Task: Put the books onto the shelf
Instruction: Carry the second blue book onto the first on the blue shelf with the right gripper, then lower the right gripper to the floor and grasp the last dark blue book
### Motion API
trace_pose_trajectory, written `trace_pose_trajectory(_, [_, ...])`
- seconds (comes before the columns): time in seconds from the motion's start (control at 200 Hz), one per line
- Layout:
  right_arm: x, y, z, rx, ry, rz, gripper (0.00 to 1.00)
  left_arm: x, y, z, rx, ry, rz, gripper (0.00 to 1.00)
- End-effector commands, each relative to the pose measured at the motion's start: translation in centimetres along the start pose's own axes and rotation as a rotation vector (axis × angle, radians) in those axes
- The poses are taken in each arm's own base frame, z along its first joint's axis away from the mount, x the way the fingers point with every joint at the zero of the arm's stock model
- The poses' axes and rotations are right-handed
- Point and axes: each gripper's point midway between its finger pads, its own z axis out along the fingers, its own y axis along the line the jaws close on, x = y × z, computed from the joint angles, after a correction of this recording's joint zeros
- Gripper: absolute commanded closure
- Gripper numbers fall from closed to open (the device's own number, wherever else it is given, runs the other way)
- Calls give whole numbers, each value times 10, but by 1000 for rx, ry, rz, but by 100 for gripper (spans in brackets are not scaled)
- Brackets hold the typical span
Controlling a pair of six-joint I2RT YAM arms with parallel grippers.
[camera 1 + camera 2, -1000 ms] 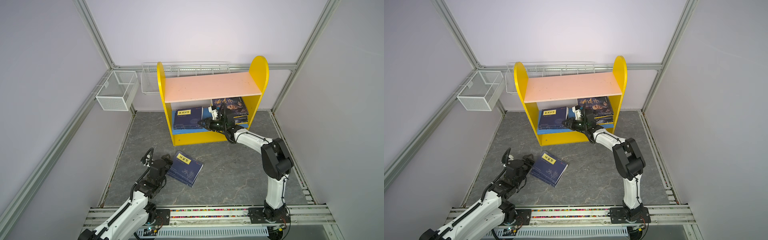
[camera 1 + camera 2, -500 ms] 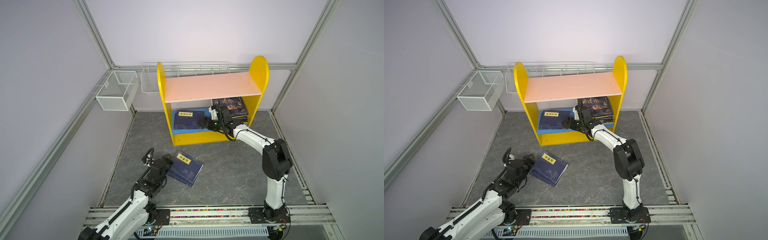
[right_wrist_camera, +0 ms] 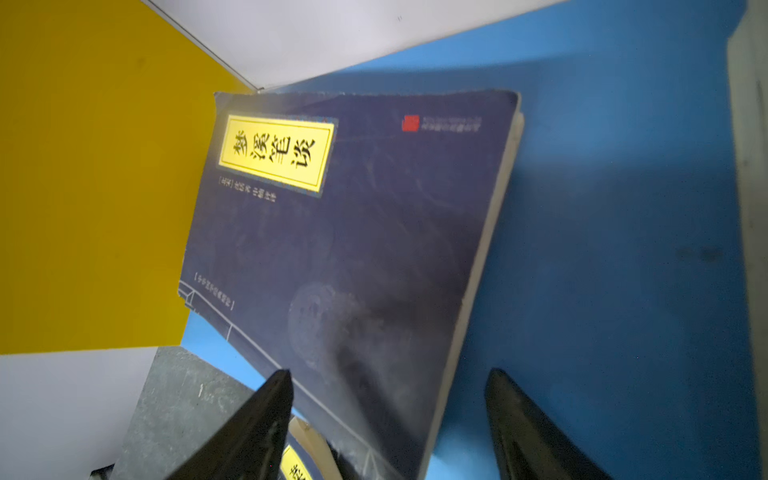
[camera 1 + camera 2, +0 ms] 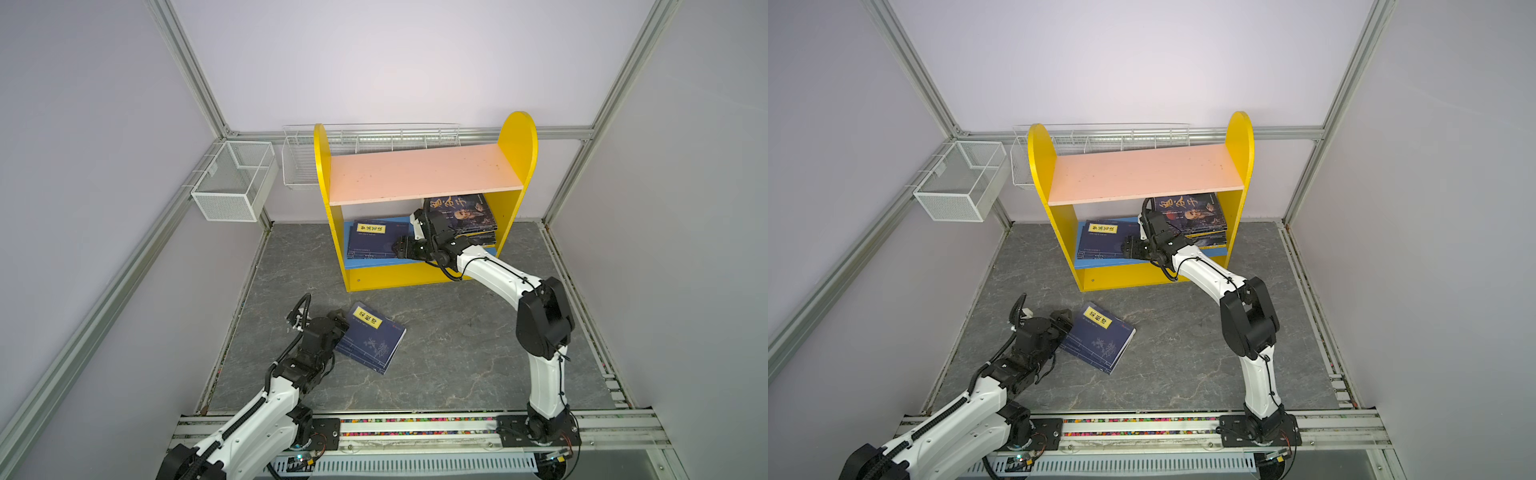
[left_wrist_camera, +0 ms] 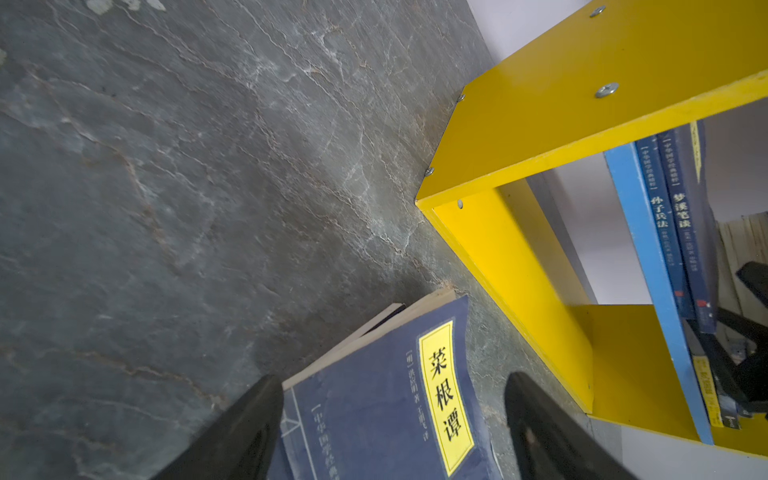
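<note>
While the right end effector (image 3: 390,371) gapes, a navy book (image 3: 353,216) lies ahead.

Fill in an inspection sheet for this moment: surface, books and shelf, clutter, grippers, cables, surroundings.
Surface: grey stone-patterned floor, flat.
Job's things: yellow shelf upright; pink upper board bare; blue lower board carries a navy book stack on the left and a dark book stack on the right; navy floor books lie in front of the shelf.
Clutter: nothing seen.
Grippers: left gripper open at the floor books' corner; right gripper open over the lower board, holding nothing.
Cables: black wrist cable loops on the left arm; black forearm cable hangs on the right.
Surroundings: mesh basket, wire basket, aluminium frame, lilac walls.
</note>
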Motion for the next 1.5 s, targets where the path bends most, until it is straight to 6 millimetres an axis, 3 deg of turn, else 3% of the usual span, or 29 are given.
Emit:
trace_pose_trajectory(0.0, [2, -9, 15, 55, 10, -57, 24, -2, -10, 2, 22, 1, 10, 16])
trace_pose_trajectory(0.26, [12, 27, 36, -83, 40, -189, 25, 2, -10, 6, 19, 16, 21, 16])
trace_pose_trajectory(0.415, [16, 53, 35, -167, 54, -274, 25, 3, -12, 6, 29, 22, 24, 16])
trace_pose_trajectory(0.555, [11, 59, 30, -169, 36, -286, 24, 3, -13, 6, 33, 25, 31, 17])
trace_pose_trajectory(0.675, [-9, 51, 8, -78, -37, -308, 20, 1, -12, 4, 22, 22, 46, 17])
trace_pose_trajectory(0.805, [-28, 44, -39, 5, -149, -317, 6, -1, -10, 1, 0, 15, 100, 17])
trace_pose_trajectory(0.89, [-25, 38, -69, 31, -193, -306, 4, -3, -8, 2, -10, 7, 109, 17])
trace_pose_trajectory(0.965, [-5, 36, -90, 15, -185, -290, 4, -2, -7, 3, -19, 8, 118, 17])
trace_pose_trajectory(1.02, [22, 36, -98, -28, -140, -287, 5, -2, -7, 5, -26, 10, 125, 17])
trace_pose_trajectory(1.155, [126, 41, -97, -161, 119, -350, 7, 0, -10, 10, -37, 23, 143, 16])
trace_pose_trajectory(1.235, [193, 35, -94, -200, 313, -400, 7, 0, -12, 14, -47, 32, 174, 16])
trace_pose_trajectory(1.325, [253, 26, -93, -232, 503, -401, 8, 1, -12, 18, -72, 50, 210, 16])
trace_pose_trajectory(1.4, [286, 25, -92, -276, 622, -388, 8, 2, -10, 24, -92, 74, 228, 16])
trace_pose_trajectory(1.495, [307, 20, -87, -290, 730, -406, 8, 6, -7, 31, -110, 115, 251, 16])
